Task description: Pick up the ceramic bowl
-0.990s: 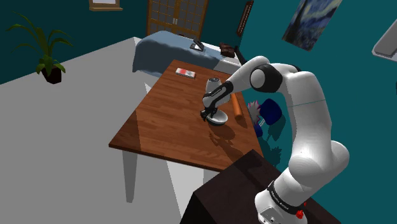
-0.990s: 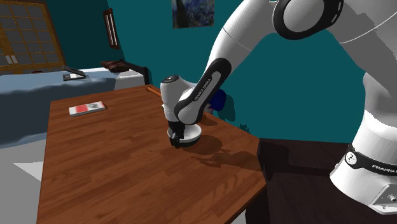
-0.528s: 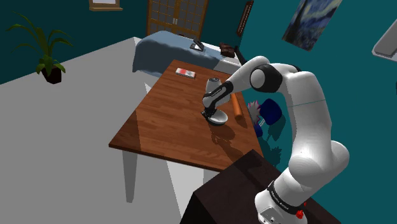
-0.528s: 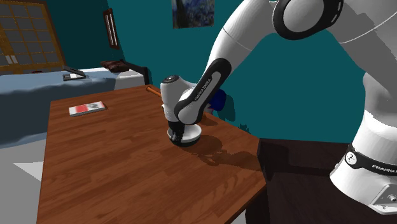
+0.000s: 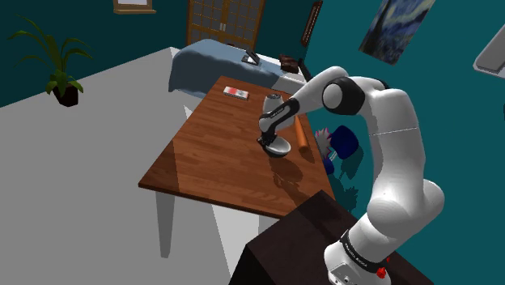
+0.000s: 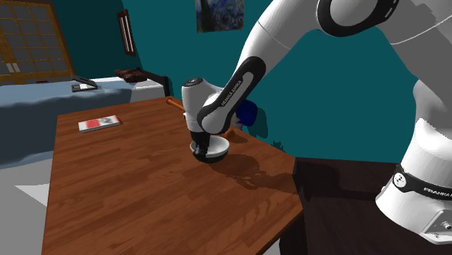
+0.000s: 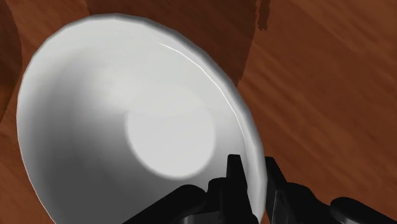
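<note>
Item: one white bowl (image 7: 127, 121), upright, toward the shoulder view's right side of the counter (image 5: 210, 154), under my hand (image 7: 253, 167). Hand: fingers (image 7: 234, 173) pinching the bowl's rim, one inside, one outside. I cannot tell if the bowl touches the wood. Red-and-white card (image 5: 235, 91): well apart.

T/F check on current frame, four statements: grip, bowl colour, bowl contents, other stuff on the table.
1. The gripper is shut on the bowl, with its rim between the fingers. True.
2. The bowl is blue. False: it is plain white.
3. The bowl holds nothing. True: the wrist view shows a bare inside.
4. The red-and-white flat item touches the bowl. False: it lies well apart from it, near the other end of the table.
</note>
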